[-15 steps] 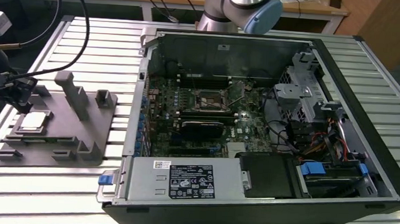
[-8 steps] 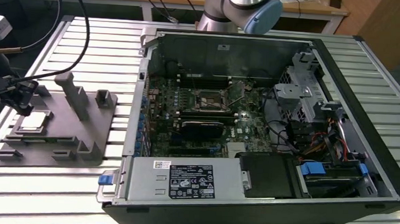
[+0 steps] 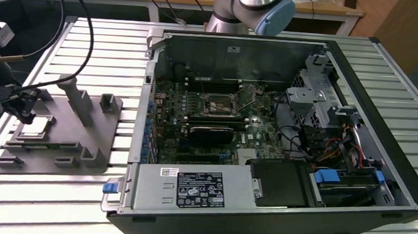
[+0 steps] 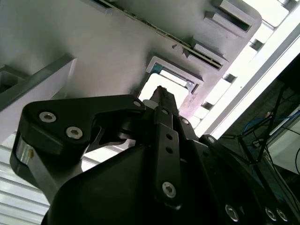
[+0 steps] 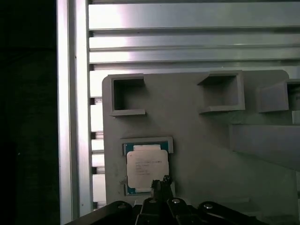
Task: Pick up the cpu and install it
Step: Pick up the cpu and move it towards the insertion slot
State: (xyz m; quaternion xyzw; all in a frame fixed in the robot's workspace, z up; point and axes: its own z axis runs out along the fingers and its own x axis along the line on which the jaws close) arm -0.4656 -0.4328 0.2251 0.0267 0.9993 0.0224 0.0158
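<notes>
The hand [image 3: 26,117] hangs over the cpu [image 3: 36,127] in the grey tray [image 3: 67,160].

Print on label [image 3: 199,189] illegible.

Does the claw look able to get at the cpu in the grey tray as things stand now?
Probably yes. The claw hangs right above the cpu, which lies bare in its pocket of the grey tray; nothing stands between them.

Metal-topped cpu [image 5: 146,169]; matt grey tray [image 5: 201,154]
</notes>
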